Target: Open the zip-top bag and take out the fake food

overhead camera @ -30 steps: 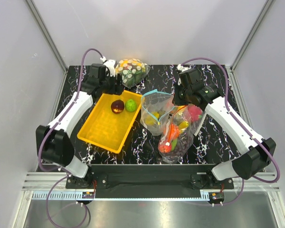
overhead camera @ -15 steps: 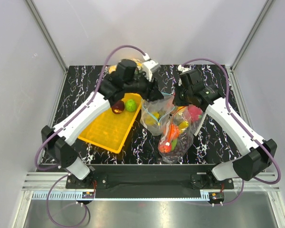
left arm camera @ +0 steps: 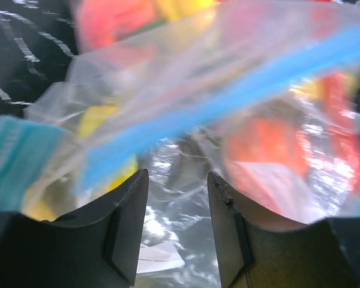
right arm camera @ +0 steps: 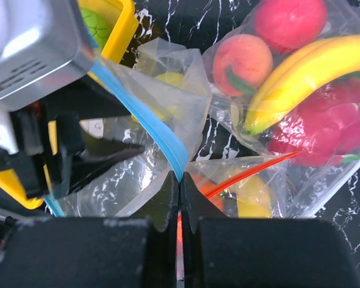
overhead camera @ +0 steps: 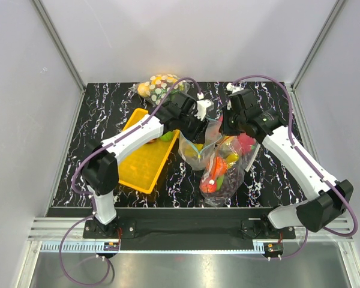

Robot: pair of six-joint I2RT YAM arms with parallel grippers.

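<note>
The zip-top bag stands open mid-table, its blue strip running across the right wrist view. My right gripper is shut on that strip at the bag's right edge. My left gripper is open at the bag's mouth, with clear plastic showing between its fingers and the strip just beyond them. A yellow-green piece lies inside the bag. A green ball lies in the yellow tray. The dark red fruit is hidden under the left arm.
The larger clear bag of red and orange fruit, a banana and a pink-red fruit with green tips lies against the zip-top bag's right side. The bag with white dots sits at the back. The tray lies left of the bags. Enclosure walls surround the table.
My left arm has swung from the back left of the tray across to the zip-top bag's mouth. My right gripper has kept its hold on the strip.
</note>
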